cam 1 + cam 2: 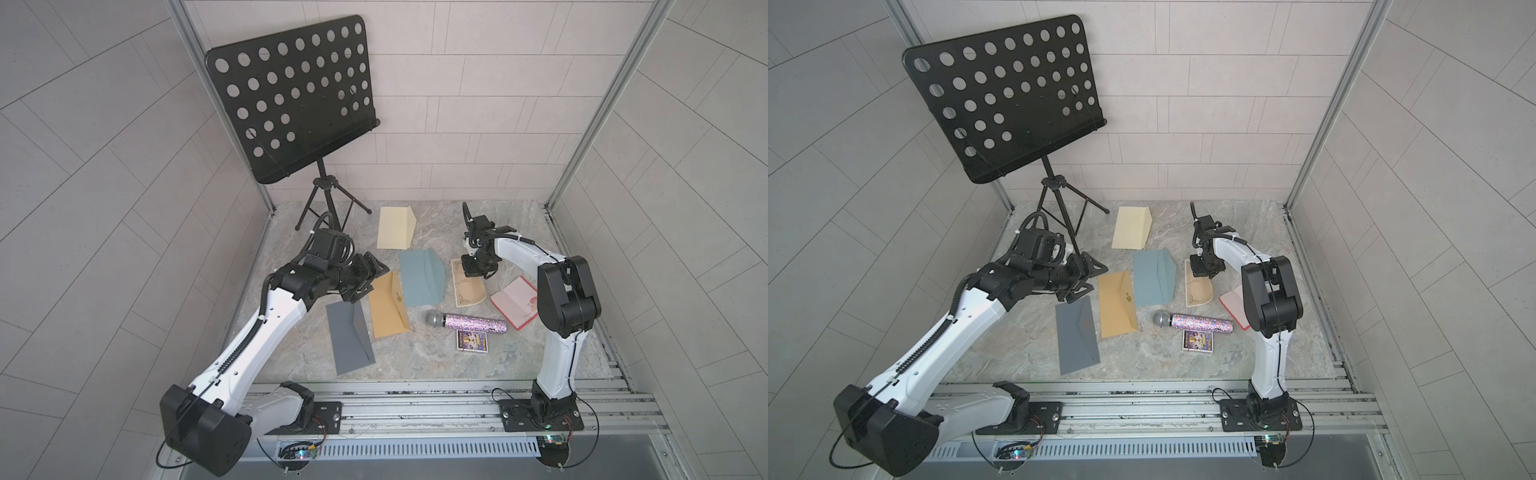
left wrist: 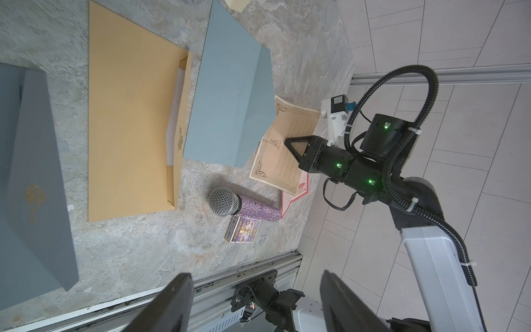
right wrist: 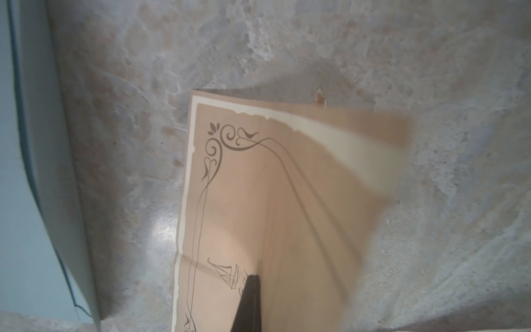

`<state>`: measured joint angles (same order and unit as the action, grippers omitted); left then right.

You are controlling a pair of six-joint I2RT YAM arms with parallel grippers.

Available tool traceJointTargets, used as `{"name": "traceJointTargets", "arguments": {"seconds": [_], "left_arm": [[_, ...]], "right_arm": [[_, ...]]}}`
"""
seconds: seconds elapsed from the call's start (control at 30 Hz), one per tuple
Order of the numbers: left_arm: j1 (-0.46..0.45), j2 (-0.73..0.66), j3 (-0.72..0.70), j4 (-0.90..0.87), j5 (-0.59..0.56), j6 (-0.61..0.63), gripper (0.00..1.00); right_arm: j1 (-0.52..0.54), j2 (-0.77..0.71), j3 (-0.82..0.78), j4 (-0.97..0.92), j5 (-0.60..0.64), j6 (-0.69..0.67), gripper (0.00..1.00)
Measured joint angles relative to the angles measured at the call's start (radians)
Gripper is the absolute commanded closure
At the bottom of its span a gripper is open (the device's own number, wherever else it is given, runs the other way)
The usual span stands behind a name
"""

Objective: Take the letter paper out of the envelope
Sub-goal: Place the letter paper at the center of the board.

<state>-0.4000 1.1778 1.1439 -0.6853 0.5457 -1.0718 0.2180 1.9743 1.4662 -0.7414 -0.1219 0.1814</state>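
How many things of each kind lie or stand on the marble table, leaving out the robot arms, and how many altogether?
Envelopes: 4 (cream envelope, blue envelope, orange envelope, grey envelope)
Beige letter paper: 1
Pink sheet: 1
Microphone: 1
Small box: 1
Music stand: 1
Total: 9

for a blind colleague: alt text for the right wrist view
The shut right gripper pinches a tan letter paper with a scrolled border, one side curling off the marbled table; a blue envelope lies beside it.
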Motion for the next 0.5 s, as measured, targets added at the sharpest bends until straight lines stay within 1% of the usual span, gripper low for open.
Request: {"name": "traceJointTargets", "arguments": {"seconds": [0.27, 0.37, 0.5], "left_arm": [[0.0, -0.003, 0.0, -0.006, -0.001, 0.0, 0.24], [0.0, -0.008, 0.0, -0.01, -0.002, 0.0, 0.24], [0.0, -0.011, 0.0, -0.013, -0.002, 0.0, 0.24]], "right_arm": [[0.018, 0.03, 0.0, 0.03, 0.052, 0.002, 1.0], [0.022, 0.032, 0.0, 0.041, 0.049, 0.011, 1.0], [0.015, 0.032, -0.002, 0.061, 0.001, 0.037, 1.0]]}}
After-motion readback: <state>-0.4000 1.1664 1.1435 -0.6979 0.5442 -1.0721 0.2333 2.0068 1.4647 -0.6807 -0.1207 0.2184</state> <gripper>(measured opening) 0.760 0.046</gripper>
